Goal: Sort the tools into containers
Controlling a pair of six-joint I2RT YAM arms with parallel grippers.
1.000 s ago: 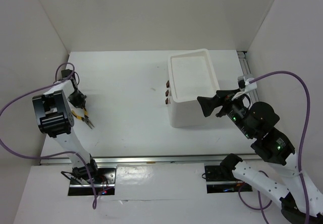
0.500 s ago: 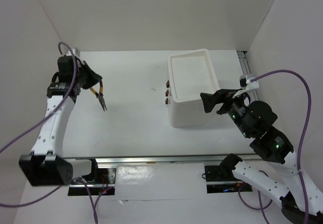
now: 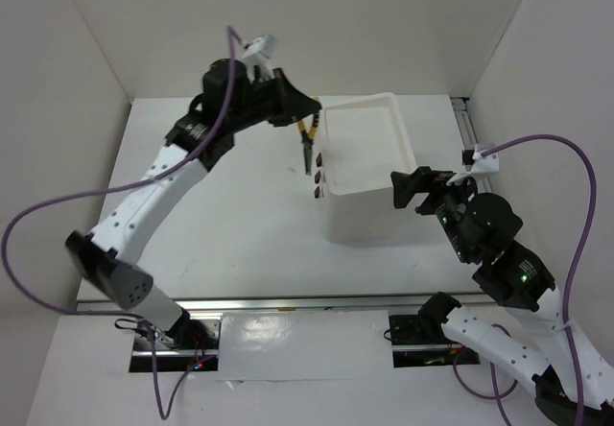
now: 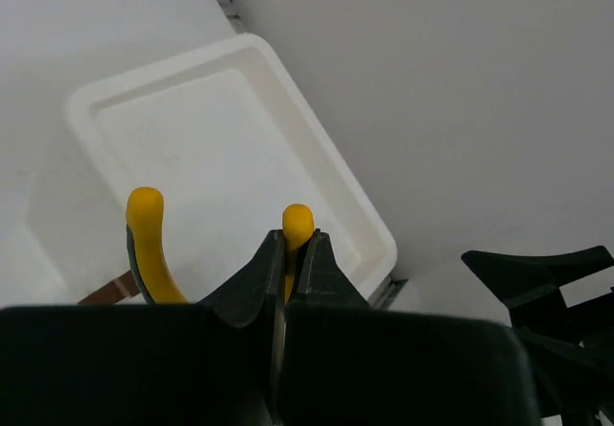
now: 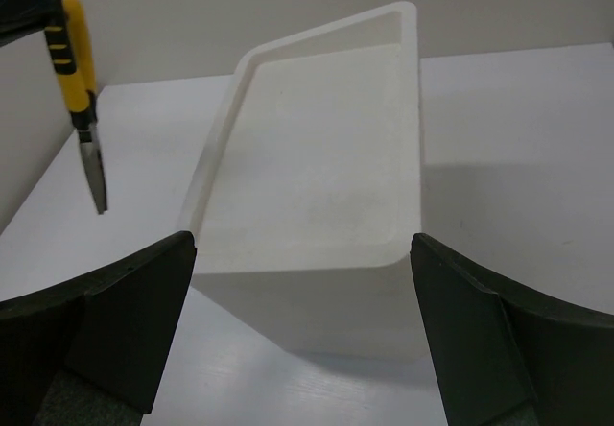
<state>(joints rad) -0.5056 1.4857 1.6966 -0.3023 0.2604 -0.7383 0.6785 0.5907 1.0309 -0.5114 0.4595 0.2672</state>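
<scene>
Left gripper (image 3: pixel 291 109) clamped on one handle of yellow-handled pliers (image 3: pixel 307 146). Pliers hang nose-down, long axis near vertical, just outside left rim of top tray (image 3: pixel 357 106); tray lies rightward of pincer. Right gripper (image 3: pixel 411 188) spread wide, empty.

Pliers (image 3: pixel 307 144) just left of box (image 3: pixel 369 217)

The left arm has swung from the near-left side of the table (image 3: pixel 230 224) across to the white box unit (image 3: pixel 357 217), stretching out as it went. The left gripper (image 3: pixel 294 109), a second ago low by the left wall, now carries the yellow-handled pliers (image 3: pixel 308 136) nose-down in the air just beside the top tray's left rim. The right gripper (image 3: pixel 411 188) has edged slightly farther back.
</scene>
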